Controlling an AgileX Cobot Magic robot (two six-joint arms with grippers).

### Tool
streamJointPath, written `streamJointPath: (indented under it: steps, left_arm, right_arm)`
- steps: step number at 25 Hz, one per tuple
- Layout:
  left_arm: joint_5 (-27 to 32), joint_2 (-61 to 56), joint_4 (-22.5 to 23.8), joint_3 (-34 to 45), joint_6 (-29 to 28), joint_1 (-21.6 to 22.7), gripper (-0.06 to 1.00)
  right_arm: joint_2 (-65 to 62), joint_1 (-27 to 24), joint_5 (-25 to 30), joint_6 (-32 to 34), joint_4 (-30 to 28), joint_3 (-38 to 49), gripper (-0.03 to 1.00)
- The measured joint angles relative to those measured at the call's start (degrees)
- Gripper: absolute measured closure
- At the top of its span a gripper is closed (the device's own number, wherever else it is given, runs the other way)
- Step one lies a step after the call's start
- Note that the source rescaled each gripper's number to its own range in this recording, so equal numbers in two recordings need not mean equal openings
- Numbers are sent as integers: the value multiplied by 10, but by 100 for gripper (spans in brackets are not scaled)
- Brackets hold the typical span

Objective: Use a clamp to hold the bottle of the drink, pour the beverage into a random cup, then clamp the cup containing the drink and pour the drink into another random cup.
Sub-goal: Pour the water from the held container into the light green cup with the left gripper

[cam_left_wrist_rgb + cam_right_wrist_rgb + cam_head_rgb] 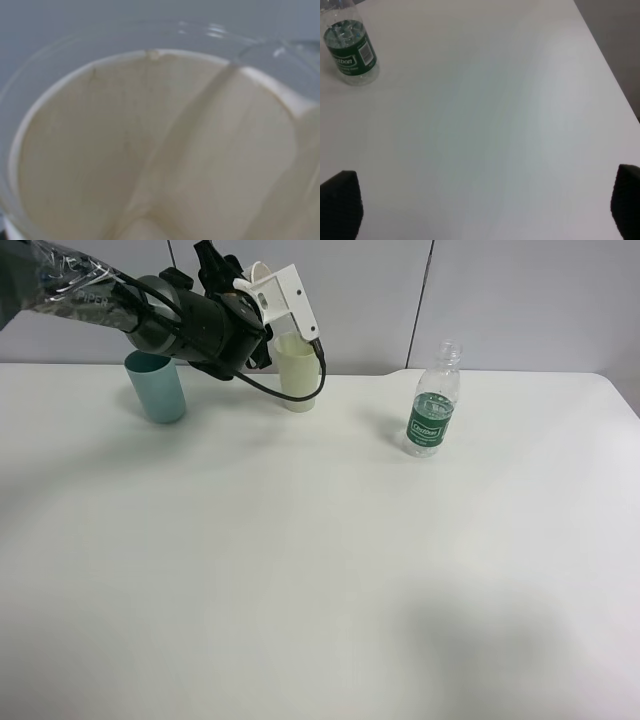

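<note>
Right up against the left wrist camera we've got the paper cup (100,150), its beige inside and white rim filling the whole view. From up high, the left end effector (243,295) hangs at the far left of the counter (320,590), rolled over above the pale tumbler (297,378), with the teal tumbler (155,387) just left of that. It's clenched, and we reckon it's on that cup, since no paper cup stands on the counter.

So we'd call this the second pour, from the cup into the pale tumbler. The next move needs the lip held over the tumbler's mouth, then the cup tipped back upright.

Meanwhile the bottle (432,412) stands uncapped at the far right, well apart, and the right end effector (482,207) is spread wide, holding nothing.

Hard bits: the grip itself is hidden, the cup's blue sleeve doesn't show, and we can't make out any stream or what's left inside.
</note>
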Motion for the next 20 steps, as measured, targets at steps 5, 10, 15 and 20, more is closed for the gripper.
streamJointPath:
  steps: [5,10,15,20]
  left_arm:
    - [-1,1,0,0,27,0,91]
    - [-1,7,1,0,45,0,91]
    - [-4,8,2,0,49,0,91]
    - [-7,8,5,0,80,0,91]
  right_arm:
    - [0,0,0,0,0,0,-3]
    - [0,0,0,0,0,0,-3]
    - [0,0,0,0,0,0,-3]
    - [0,0,0,0,0,0,-3]
